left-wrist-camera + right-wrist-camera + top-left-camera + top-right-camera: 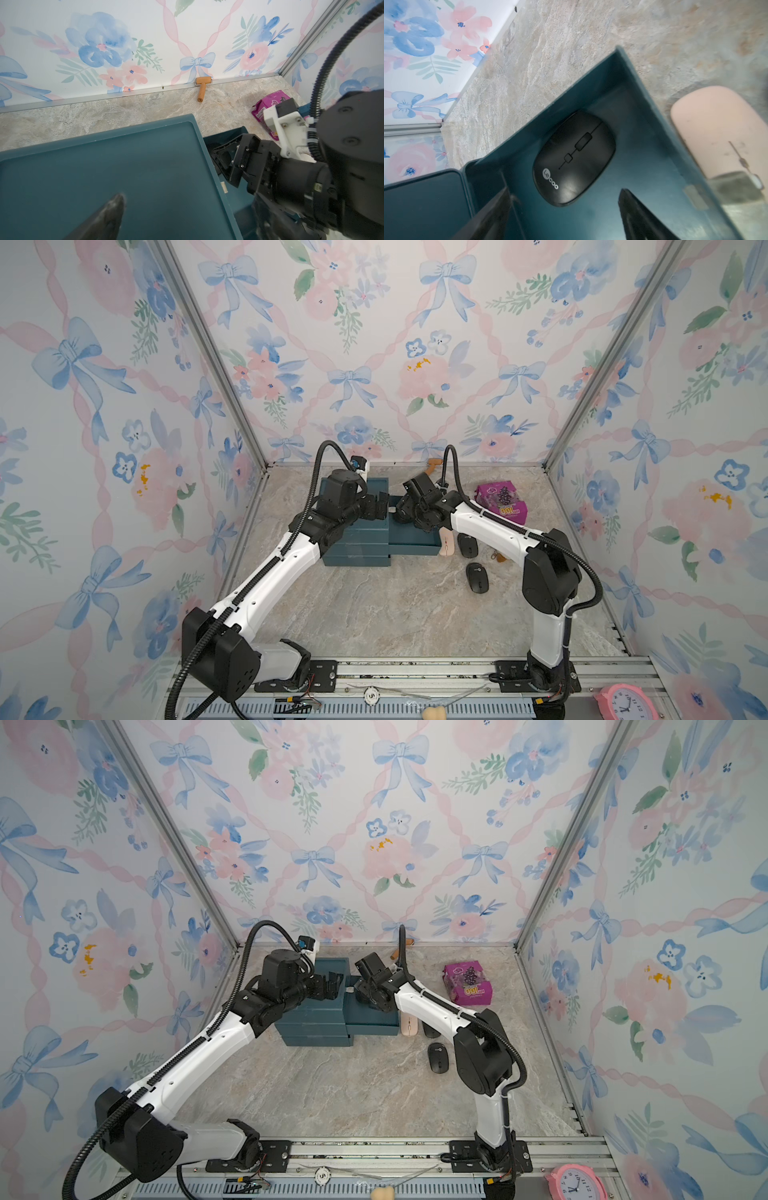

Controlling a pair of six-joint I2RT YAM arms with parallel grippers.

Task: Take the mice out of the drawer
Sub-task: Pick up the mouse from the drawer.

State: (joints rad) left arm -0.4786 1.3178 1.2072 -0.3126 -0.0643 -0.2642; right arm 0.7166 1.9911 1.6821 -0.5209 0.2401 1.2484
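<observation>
Marble tabletop (374, 614). My right gripper (564, 191) hangs jaws apart over black mouse (574, 158) in the drawer (643, 116). Left gripper (334, 986) is over the cabinet (124, 166); its jaws are open. Risk: a fingertip (633, 207) clips the drawer wall beside the mouse, or the smooth shell squirts out.

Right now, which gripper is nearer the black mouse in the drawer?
Right. The right gripper hovers open over the black mouse inside the drawer; the left gripper is above the cabinet top.
</observation>
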